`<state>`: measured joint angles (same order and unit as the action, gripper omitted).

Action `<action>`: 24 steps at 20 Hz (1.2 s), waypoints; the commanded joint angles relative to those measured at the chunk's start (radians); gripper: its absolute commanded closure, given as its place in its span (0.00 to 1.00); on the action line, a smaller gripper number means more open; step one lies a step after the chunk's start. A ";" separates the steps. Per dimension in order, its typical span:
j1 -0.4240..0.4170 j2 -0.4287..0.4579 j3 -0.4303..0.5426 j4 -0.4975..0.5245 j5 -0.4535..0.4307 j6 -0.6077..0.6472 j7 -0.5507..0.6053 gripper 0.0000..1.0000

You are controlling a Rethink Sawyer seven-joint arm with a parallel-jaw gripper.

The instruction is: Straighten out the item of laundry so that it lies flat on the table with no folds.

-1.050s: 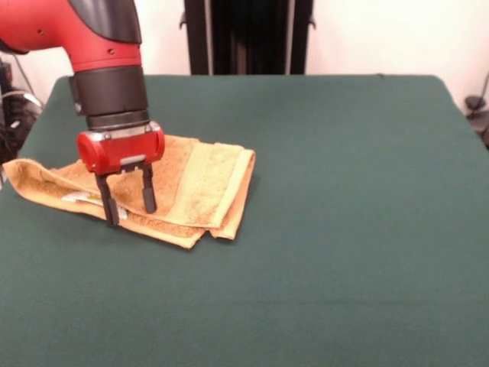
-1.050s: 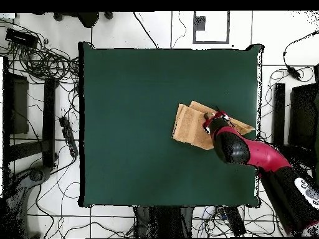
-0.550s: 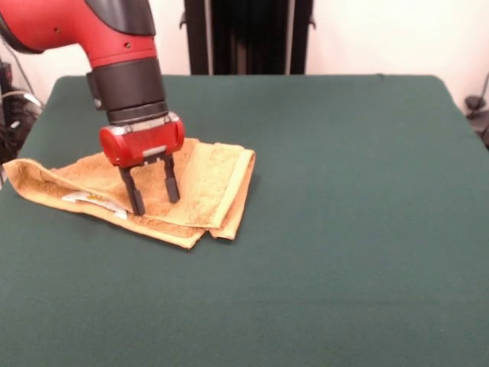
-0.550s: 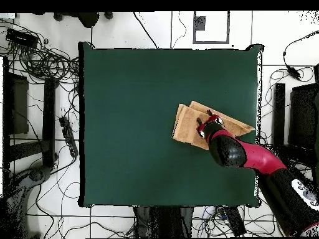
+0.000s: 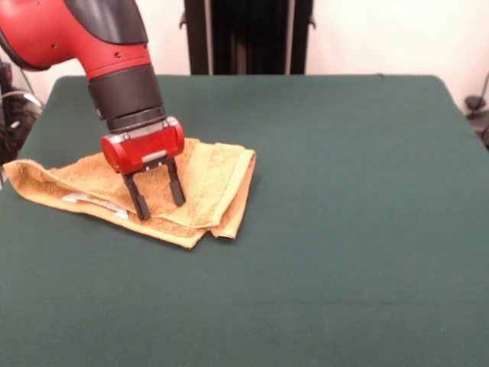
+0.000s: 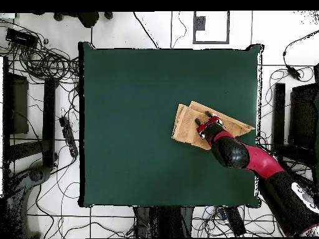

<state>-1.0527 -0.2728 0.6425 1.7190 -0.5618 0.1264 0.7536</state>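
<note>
While folded over itself, the towel is the landmark for each line below.
Towel [image 5: 202, 187]: orange-tan terry, lying crumpled on the bench toward its left side in the front view; one long corner trails left to the bench edge, and the right part is doubled into stacked layers.
Label [image 5: 95, 202]: small white strip on the towel's left part, just left of the tool.
Tool [image 5: 157, 195]: red-bodied, two dark fingers [image 5: 140, 205] spread apart, pointing down, tips at the towel's upper layer; nothing is clamped between them.
Pale band [image 5: 221, 183]: yellowish, on the towel's folded right part.
Bench [image 5: 351, 229]: dark green, bare right of the towel.
</note>
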 commanded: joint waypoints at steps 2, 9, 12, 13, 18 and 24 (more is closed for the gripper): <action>0.002 0.114 0.131 0.054 -0.053 0.137 -0.036 0.00; 0.013 0.100 0.117 0.047 -0.048 0.173 -0.022 0.00; 0.033 0.089 0.087 0.034 -0.048 0.180 -0.007 0.00; 0.034 0.089 0.083 0.031 -0.049 0.180 -0.007 1.00; 0.055 0.069 0.059 0.024 -0.042 0.183 0.014 1.00; 0.083 0.040 0.032 0.023 -0.032 0.178 0.045 1.00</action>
<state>-1.0633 -0.2406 0.6828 1.7234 -0.5618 0.1563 0.7534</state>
